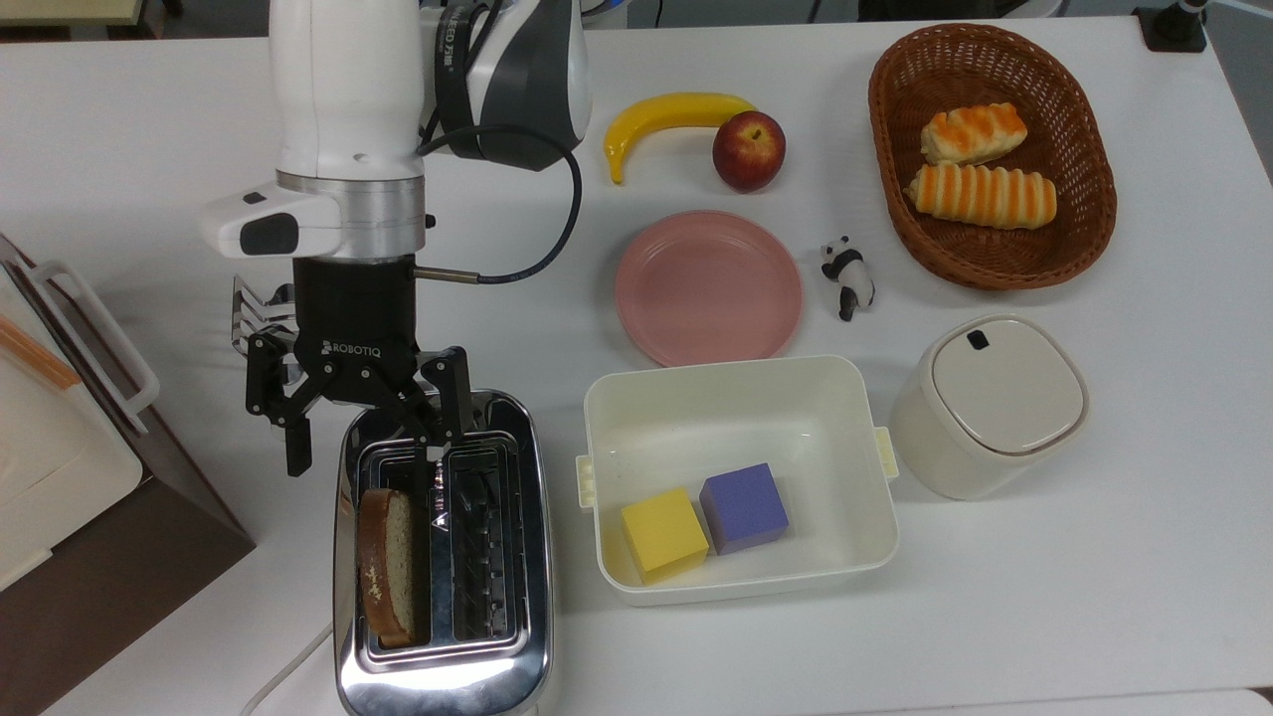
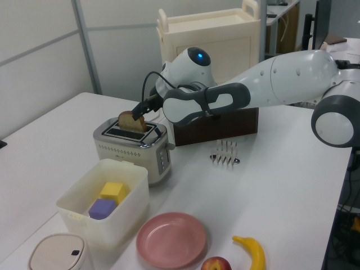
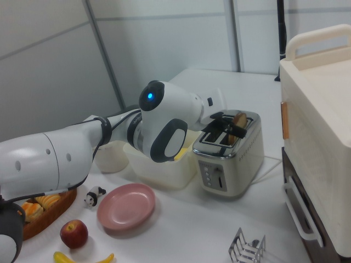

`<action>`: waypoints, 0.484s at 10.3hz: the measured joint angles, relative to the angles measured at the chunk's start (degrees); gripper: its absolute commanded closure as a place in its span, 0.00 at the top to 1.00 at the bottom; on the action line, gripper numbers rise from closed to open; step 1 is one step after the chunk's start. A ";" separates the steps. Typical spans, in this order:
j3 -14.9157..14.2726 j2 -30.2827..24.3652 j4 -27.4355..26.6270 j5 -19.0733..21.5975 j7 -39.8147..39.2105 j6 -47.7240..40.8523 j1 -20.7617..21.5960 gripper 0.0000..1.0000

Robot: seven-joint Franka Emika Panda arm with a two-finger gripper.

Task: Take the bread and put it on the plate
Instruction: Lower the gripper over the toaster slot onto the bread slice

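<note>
The bread point(image 1: 386, 565) stands on edge in one slot of the chrome toaster point(image 1: 443, 557), at the lower left of the top view, its rounded end poking above the slot; that upright stance leaves both flat faces free for a pinch from above. The pincer point(image 1: 363, 455) hangs over the toaster's upper end in the top view, fingers spread and empty, one finger off the toaster's edge over the bench point(image 1: 995, 617), the other above the slots. In the left view the pincer point(image 2: 140, 108) sits right at the slice point(image 2: 131, 120), though contact cannot be confirmed. The spread seems set to straddle the slice's thin width, so the step in hand looks like lining up for the grasp.

The pink plate point(image 1: 708, 286) lies bare in the middle of the top view, well apart from the toaster, above the white tub point(image 1: 738, 477) with its yellow and purple cubes. Nothing sits on it, so the carry looks unobstructed.
</note>
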 measured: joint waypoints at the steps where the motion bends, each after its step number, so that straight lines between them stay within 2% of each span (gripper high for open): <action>1: 0.00 0.00 0.06 0.00 -0.29 0.00 0.01 0.75; 2: 0.00 0.00 0.06 0.00 -0.74 0.00 0.01 0.58; 3: 0.00 0.01 0.06 0.00 -0.98 0.00 0.01 0.49; 5: 0.11 0.04 0.06 0.00 -1.21 0.00 0.03 0.44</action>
